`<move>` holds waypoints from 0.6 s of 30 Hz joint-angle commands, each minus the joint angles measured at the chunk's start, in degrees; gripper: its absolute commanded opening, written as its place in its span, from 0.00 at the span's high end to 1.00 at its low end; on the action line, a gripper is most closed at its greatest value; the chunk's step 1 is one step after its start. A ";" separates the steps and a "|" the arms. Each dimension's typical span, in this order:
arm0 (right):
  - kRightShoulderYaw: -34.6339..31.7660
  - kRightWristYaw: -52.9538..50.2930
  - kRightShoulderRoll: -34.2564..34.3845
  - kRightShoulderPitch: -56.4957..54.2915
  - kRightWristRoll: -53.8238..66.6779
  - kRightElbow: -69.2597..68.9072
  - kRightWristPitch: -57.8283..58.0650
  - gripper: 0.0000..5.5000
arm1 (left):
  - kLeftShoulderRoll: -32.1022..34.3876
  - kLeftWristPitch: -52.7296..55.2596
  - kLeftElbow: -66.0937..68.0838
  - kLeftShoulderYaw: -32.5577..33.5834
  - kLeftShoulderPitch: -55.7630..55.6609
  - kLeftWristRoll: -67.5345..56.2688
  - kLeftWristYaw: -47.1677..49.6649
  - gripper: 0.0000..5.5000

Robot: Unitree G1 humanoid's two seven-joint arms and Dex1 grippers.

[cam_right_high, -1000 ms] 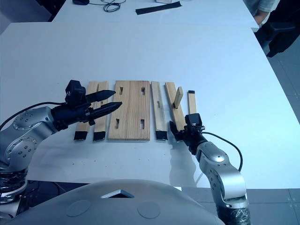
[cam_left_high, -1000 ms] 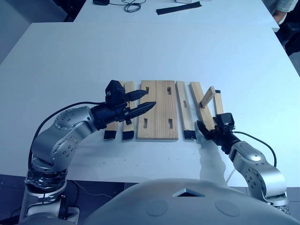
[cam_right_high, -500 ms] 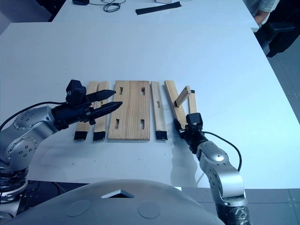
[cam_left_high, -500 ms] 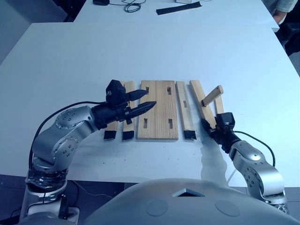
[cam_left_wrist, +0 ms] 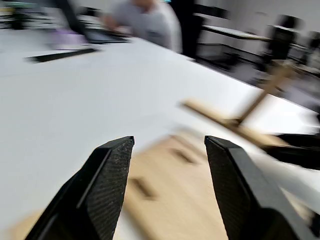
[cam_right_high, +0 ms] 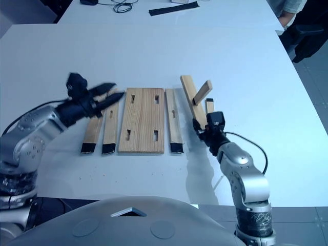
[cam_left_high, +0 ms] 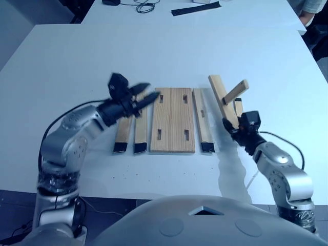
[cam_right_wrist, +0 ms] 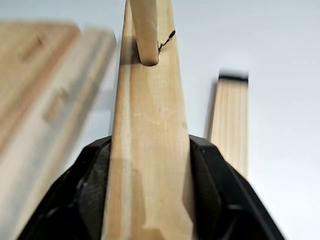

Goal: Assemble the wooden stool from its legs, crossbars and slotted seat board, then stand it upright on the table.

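While it lifted, right gripper (cam_left_high: 233,128): jaws clamped on the near end of the leg (cam_left_high: 220,95); in the wrist view wood filled the whole gap between the pads.
Leg: a second before, it lay flat on the table (cam_left_high: 154,56) ahead of the fingertips. Now the far end stood raised, slanting up and away from the gripper.
Crossbar (cam_left_high: 237,91): plugged into the leg's slot beyond the fingertips. Rose with the leg and did not drop out.
Loose crossbar (cam_left_high: 239,108): flat on the table just ahead of the right gripper, on its outer side. Unmoved.
Left gripper (cam_left_high: 148,91): jaws wide apart, nothing held. Had hung over the board's edge; swung outward and farther forward, now above the far ends of the pair of legs (cam_left_high: 139,130). Blurred, so caught mid-swing.
Board (cam_left_high: 172,120): flat, between the two grippers, just inboard of the left fingertips. Unmoved.
Third leg (cam_left_high: 202,120): flat, between board and right gripper. Unmoved.
Meaning: leg and crossbar came off the table as one piece, so that joint seemed firm enough to carry. Assembly judged early; board and three legs not yet joined.
Risk: crossbar looked push-fitted only, and more tilt might work it loose.
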 commanded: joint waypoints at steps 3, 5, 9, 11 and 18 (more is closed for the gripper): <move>-9.69 7.52 -4.07 -15.03 11.60 -0.65 2.28 0.63 | -0.86 4.67 0.49 3.87 -3.47 -6.31 -1.30 0.52; -13.85 10.09 -4.73 -19.90 19.04 0.51 4.19 0.63 | -0.53 5.60 -1.79 2.52 -2.80 -8.16 -3.67 0.52; -17.57 15.89 -8.89 -25.74 31.31 2.98 8.55 0.63 | 0.03 7.04 -7.92 0.32 -1.91 -12.98 -9.31 0.50; -17.91 19.11 -11.45 -26.19 35.24 3.52 9.63 0.63 | -0.01 7.65 -10.08 -0.10 -2.65 -16.60 -12.36 0.45; -18.72 31.47 -18.67 -27.47 51.60 7.67 13.92 0.63 | -2.24 10.57 -8.17 0.58 -10.44 -27.04 -11.61 0.35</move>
